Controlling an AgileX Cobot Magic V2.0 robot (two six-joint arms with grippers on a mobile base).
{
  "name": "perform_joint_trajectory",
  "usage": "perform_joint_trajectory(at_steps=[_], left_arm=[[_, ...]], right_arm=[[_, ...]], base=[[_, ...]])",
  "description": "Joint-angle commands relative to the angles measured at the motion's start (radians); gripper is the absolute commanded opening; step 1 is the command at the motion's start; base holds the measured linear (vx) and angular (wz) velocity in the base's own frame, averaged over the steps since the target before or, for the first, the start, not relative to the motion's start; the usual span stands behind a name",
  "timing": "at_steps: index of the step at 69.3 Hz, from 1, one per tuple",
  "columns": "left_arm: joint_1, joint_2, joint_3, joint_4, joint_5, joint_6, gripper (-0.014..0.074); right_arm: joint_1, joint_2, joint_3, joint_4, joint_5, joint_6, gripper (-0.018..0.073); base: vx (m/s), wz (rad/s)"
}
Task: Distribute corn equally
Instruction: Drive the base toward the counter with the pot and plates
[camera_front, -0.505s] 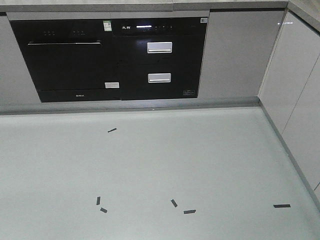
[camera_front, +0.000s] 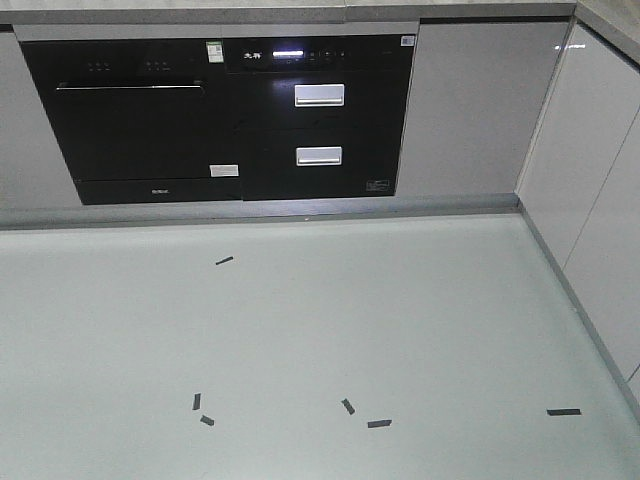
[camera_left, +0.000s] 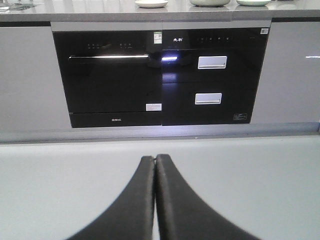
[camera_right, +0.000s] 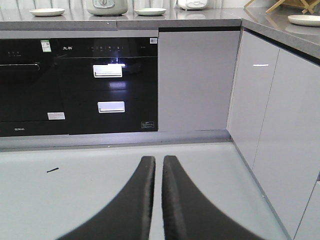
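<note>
A: Left gripper?
B: Jaws pressed together, tips touching, nothing between them; it hangs low over the pale floor, facing the black oven.
A: Right gripper?
B: Jaws narrow, a thin slit of floor showing between them; nothing held; it faces the black drawer unit and a grey cabinet door.
A: Corn?
B: Cannot tell where it is; no view shows it.
A: Front view?
B: Floor with short black tape marks scattered on it; one sits far off near the right wall; oven on the left, drawer unit just beside it with two silver handles one above the other; grey cabinets run on into the right-hand corner.
A: Worktop?
B: Grey counter above the units; a white plate on the left, a pale green appliance between it and a second plate; a third plate on the side counter, near a wooden rack; the dishes' contents are too small to make out.
</note>
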Motion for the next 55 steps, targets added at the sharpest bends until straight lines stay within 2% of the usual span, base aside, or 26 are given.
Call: perform_joint_trajectory(at_steps=[1,55], left_arm=[[-0.008,-0.016,0.001,-0.006,-0.078,-0.008,-0.0009],[-0.008,-0.016,0.001,-0.006,-0.078,-0.008,-0.0009]], right_arm=[[-0.008,0.000,0.005,-0.008,-0.079,-0.002,-0.0008],[-0.008,0.000,0.005,-0.008,-0.074,-0.002,-0.0008]], base=[[0.00,0.00],[0.04,0.00]])
